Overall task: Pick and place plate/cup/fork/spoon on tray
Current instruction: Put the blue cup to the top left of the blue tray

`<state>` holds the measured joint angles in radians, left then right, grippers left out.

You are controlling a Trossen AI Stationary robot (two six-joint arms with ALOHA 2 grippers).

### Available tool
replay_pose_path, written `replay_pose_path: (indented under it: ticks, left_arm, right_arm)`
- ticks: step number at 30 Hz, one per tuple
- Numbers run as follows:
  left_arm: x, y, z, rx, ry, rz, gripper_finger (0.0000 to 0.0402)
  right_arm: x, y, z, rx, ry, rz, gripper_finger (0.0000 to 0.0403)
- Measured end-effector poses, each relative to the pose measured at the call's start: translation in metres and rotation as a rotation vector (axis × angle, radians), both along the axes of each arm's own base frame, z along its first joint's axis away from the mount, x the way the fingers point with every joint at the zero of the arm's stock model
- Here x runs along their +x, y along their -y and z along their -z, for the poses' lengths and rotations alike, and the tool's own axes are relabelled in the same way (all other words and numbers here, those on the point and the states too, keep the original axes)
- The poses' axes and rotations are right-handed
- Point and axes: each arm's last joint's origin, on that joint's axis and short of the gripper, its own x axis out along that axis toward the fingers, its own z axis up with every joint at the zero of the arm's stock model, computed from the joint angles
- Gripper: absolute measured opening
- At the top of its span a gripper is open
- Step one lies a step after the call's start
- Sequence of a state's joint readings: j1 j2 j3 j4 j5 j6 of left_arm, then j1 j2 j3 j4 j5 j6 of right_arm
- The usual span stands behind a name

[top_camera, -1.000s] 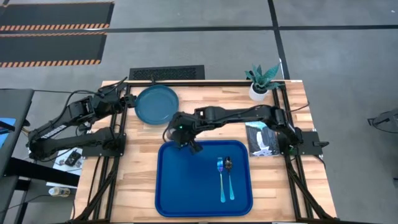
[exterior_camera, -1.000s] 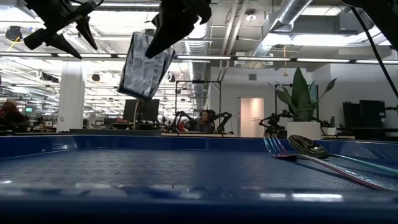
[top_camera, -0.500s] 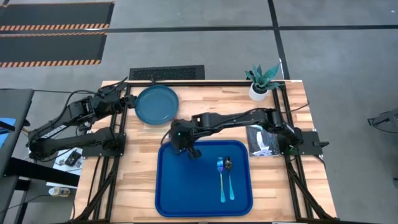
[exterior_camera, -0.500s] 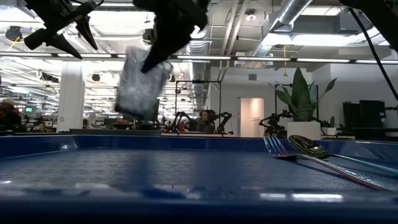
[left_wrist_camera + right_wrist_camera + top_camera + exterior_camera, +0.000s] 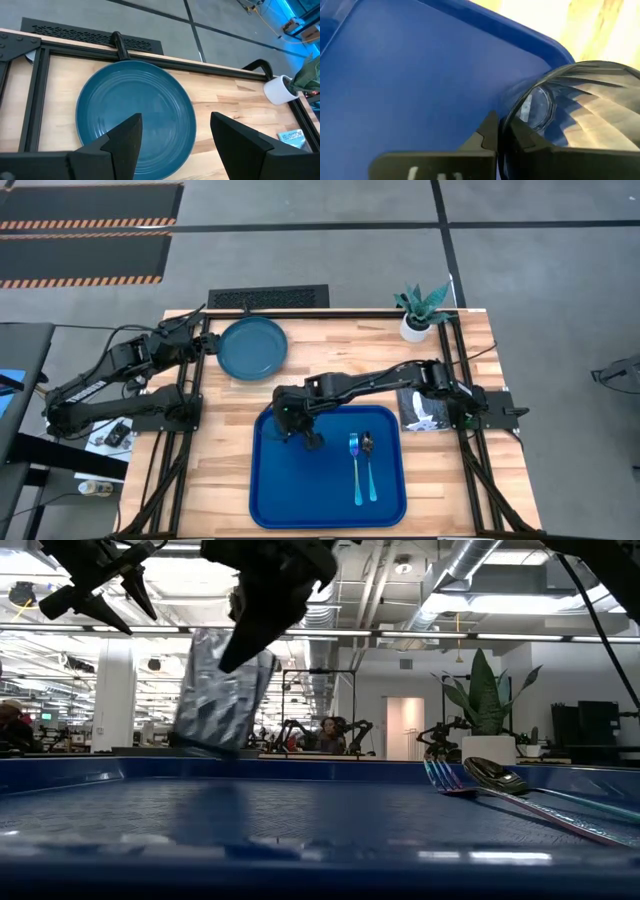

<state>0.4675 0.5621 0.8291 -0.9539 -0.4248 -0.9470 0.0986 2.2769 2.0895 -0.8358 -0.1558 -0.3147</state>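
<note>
Lowering toward the big bright blue rectangular tray [image 5: 300,490], the right claw [image 5: 291,420], clenched on the small clear glass cup [image 5: 222,690], has brought it nearly down at the far left corner, while the left claw [image 5: 172,130] waits released above the round teal plate [image 5: 135,117].

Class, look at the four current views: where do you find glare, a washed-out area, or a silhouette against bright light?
Right wrist view: the table past the tray is washed out, and the cup shows bright streaks. Low view: the right gripper holding the cup is a dark silhouette against ceiling lights. High view: evenly lit.
</note>
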Motion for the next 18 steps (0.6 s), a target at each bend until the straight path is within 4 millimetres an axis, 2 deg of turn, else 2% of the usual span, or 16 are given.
replay_pose_path:
  ticks: [6,18]
  left_arm:
    - [0.0,0.0,0.0,-0.005,0.002,0.007,0.0222]
    - [0.0,0.0,0.0,-0.01,0.006,0.015,0.0222]
  right_arm:
    - [0.004,-0.001,0.015,0.027,-0.037,0.02,0.0024]
    - [0.002,-0.006,0.012,0.007,-0.057,0.024,0.0035]
